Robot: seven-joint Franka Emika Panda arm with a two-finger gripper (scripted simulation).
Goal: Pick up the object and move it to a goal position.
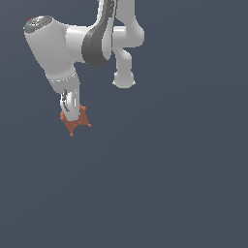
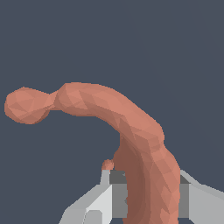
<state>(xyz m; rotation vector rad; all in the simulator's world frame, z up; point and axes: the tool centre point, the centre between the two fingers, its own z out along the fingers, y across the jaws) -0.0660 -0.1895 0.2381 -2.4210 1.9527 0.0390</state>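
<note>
Wrist view: end effector (image 2: 148, 199) apparently clamps object (image 2: 131, 127).

Reddish-orange curved object (image 1: 75, 122) with pointed nubs; pinched between fingers (image 2: 109, 199).

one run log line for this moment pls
arm: white Panda | pincer: shut on small reddish-orange curved lump with pointed nubs | lump: between the fingers, curving out past them | goal marker: none visible
</note>
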